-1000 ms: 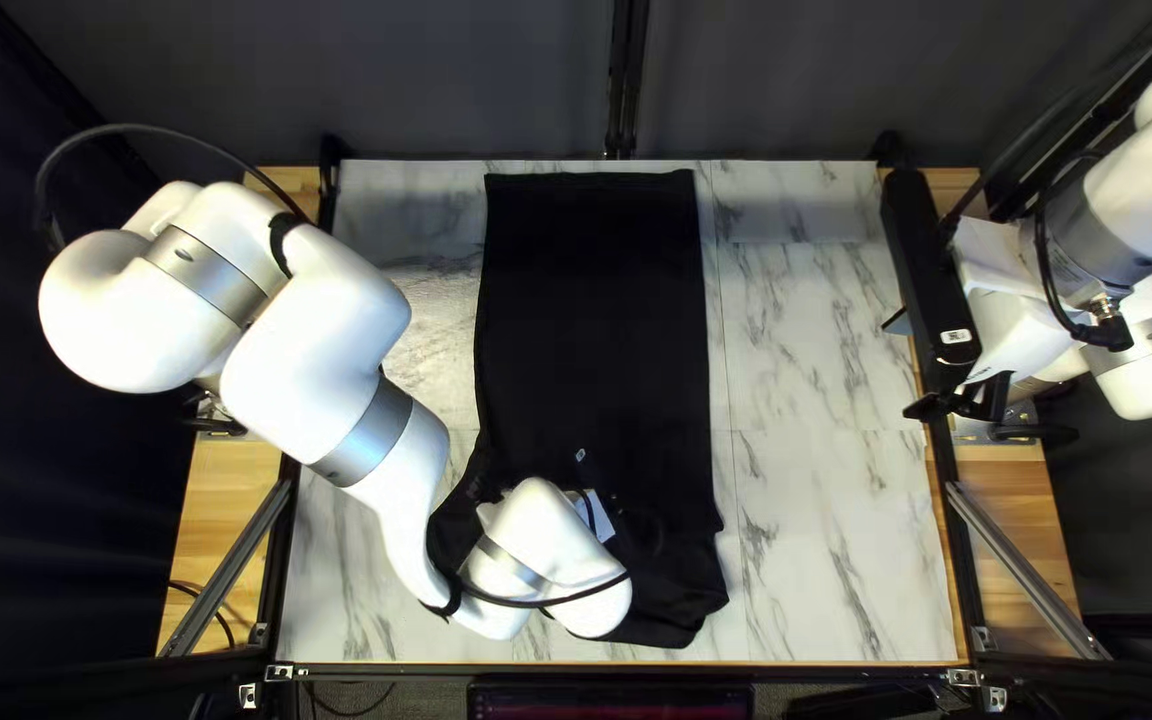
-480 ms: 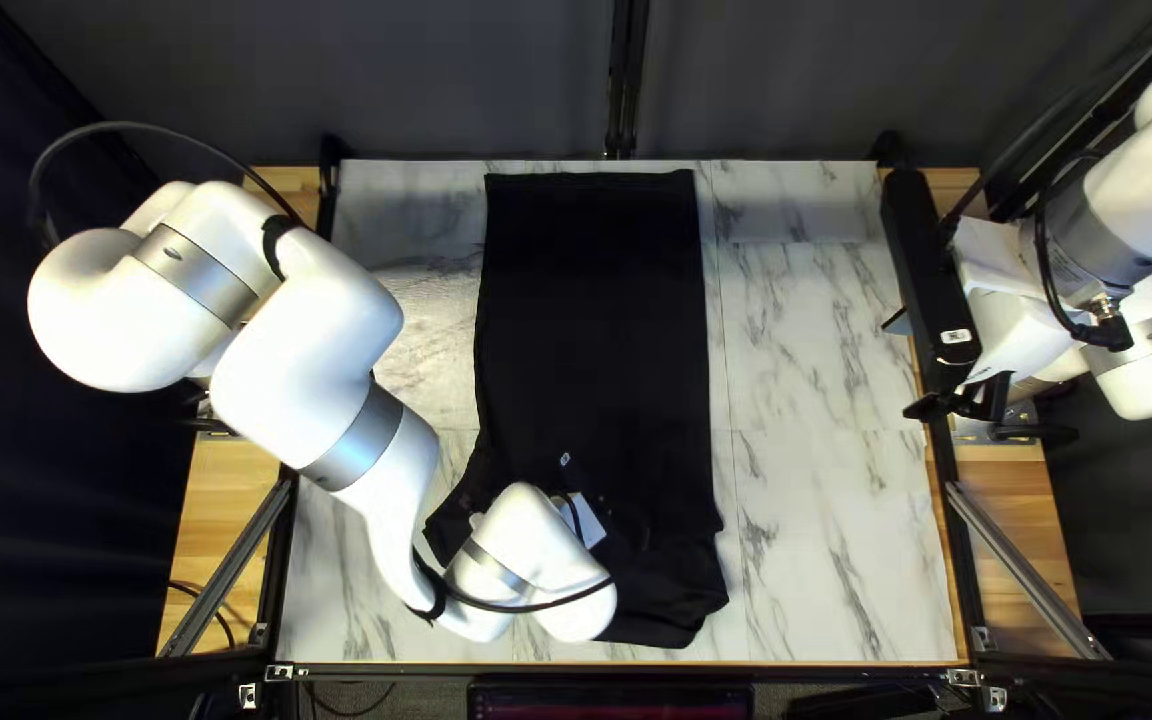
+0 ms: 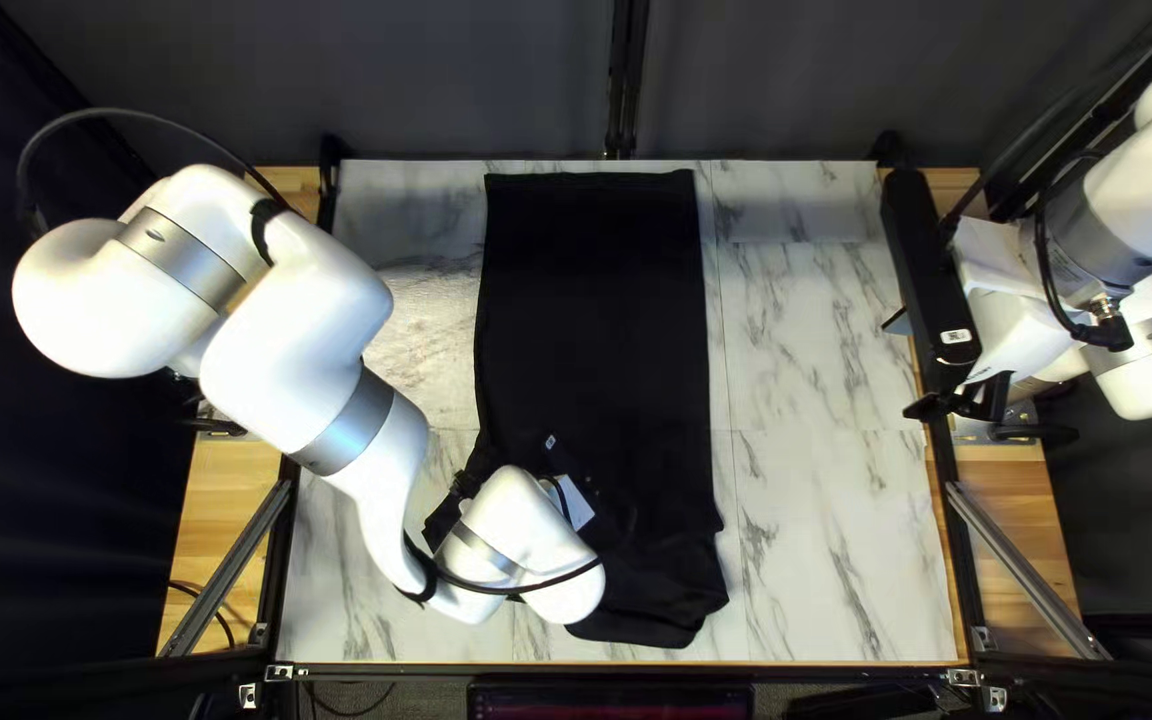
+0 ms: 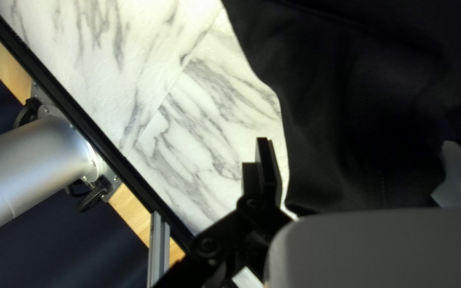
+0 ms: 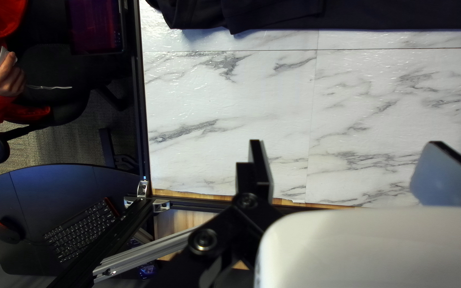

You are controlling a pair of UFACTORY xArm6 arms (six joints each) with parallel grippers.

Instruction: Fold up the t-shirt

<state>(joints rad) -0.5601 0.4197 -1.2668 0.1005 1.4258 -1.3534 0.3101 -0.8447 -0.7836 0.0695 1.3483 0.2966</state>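
Left gripper [image 4: 357,152], spread, is being shifted toward one side of the black t-shirt [image 3: 596,307], likely for grasping; right gripper [image 5: 350,152] is spread.

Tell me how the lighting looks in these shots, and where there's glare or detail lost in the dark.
Top left view: the shirt is nearly solid black, few creases readable. Left wrist view: faint folds show in it. Right wrist view: small glints speckle the tabletop.

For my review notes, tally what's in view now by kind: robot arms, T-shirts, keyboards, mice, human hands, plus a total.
Robot arms: 2 (left arm, right arm)
T-shirt: 1
Keyboard: 1
Mouse: 1
Human hand: 1
Total: 6
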